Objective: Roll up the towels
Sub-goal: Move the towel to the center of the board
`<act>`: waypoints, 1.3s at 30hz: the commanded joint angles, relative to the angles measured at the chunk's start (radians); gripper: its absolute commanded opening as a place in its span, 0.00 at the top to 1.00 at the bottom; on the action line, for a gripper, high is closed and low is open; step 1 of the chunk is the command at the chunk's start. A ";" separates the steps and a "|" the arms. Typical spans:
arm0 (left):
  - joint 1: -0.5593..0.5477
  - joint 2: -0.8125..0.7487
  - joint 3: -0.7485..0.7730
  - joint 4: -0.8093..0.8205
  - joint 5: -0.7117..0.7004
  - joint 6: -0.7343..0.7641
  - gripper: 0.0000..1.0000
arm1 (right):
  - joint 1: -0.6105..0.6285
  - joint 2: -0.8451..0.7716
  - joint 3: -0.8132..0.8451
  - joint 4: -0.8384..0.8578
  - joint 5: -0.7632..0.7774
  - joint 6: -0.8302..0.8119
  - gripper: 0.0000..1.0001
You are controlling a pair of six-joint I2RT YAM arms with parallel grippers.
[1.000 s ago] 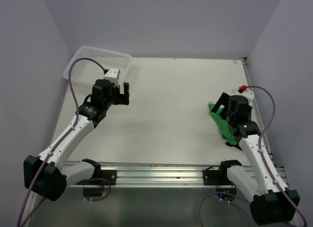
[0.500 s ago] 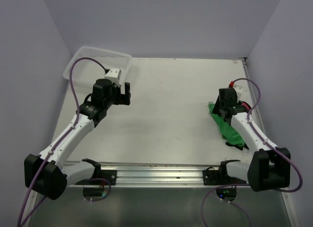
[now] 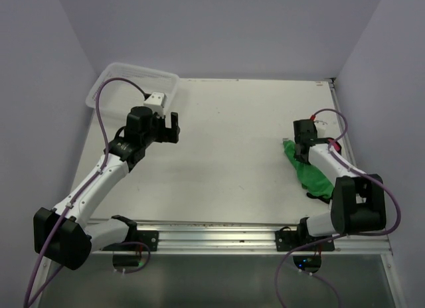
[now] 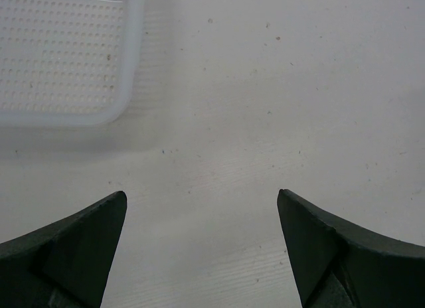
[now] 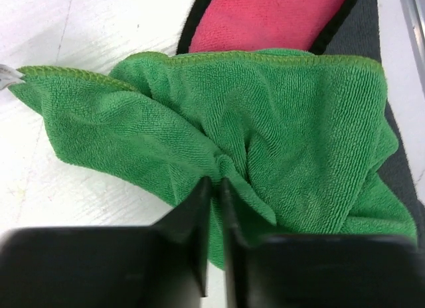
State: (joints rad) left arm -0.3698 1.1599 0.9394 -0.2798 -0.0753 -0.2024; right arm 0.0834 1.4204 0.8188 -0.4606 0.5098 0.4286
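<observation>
The green towel lies crumpled near the table's right edge. My right gripper is down at its far end. In the right wrist view the right gripper is shut on a pinched fold of the green towel, and cloth bunches between the fingertips. The red towel, with its dark grey edge, lies just beyond and partly under the green one; from above only a red bit and a dark grey bit show. My left gripper hovers open over bare table at the left, with nothing between its fingers.
A white mesh basket stands at the far left corner, and its rim shows just beyond the left gripper. The table's right edge rail runs close beside the towels. The arm bases and a metal rail line the near edge.
My right arm has reached out and down onto the green towel's far end, and its jaws have closed on a fold of it. The left arm has stayed put.
</observation>
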 commanded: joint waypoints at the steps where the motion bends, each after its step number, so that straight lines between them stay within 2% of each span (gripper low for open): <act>1: -0.003 0.003 0.042 -0.004 0.019 -0.020 0.00 | -0.004 -0.030 0.031 0.022 0.006 0.015 0.97; 2: -0.003 0.001 0.042 -0.007 0.019 -0.020 0.00 | -0.004 -0.041 0.036 0.020 0.003 0.013 1.00; 10: -0.004 -0.002 0.044 -0.006 0.020 -0.022 0.00 | -0.002 -0.138 0.115 -0.084 -0.016 0.021 1.00; 16: -0.003 -0.014 0.036 0.005 0.022 -0.023 0.00 | -0.002 -0.251 0.304 -0.243 0.004 0.021 1.00; 19: -0.003 -0.015 0.039 0.004 0.023 -0.022 0.00 | -0.001 -0.273 0.397 -0.273 -0.051 0.016 1.00; 23: -0.003 -0.026 0.036 0.007 0.023 -0.022 0.00 | 0.012 -0.305 0.454 -0.187 -0.210 -0.011 1.00; 24: -0.004 -0.026 0.036 0.007 0.023 -0.022 0.00 | 0.018 -0.305 0.460 -0.164 -0.299 -0.025 1.00; 27: -0.003 -0.025 0.038 0.007 0.022 -0.022 0.00 | 0.062 -0.279 0.514 -0.144 -0.397 -0.037 1.00; 32: -0.004 -0.023 0.036 0.007 0.020 -0.020 0.00 | 0.209 -0.227 0.598 -0.141 -0.389 -0.050 1.00; 39: -0.003 -0.026 0.036 0.007 0.016 -0.019 0.00 | 0.292 -0.180 0.678 -0.122 -0.447 -0.008 1.00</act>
State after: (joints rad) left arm -0.3698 1.1572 0.9409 -0.2798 -0.0597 -0.2096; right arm 0.3531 1.2331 1.4258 -0.6357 0.1123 0.4110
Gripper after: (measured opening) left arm 0.996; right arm 0.015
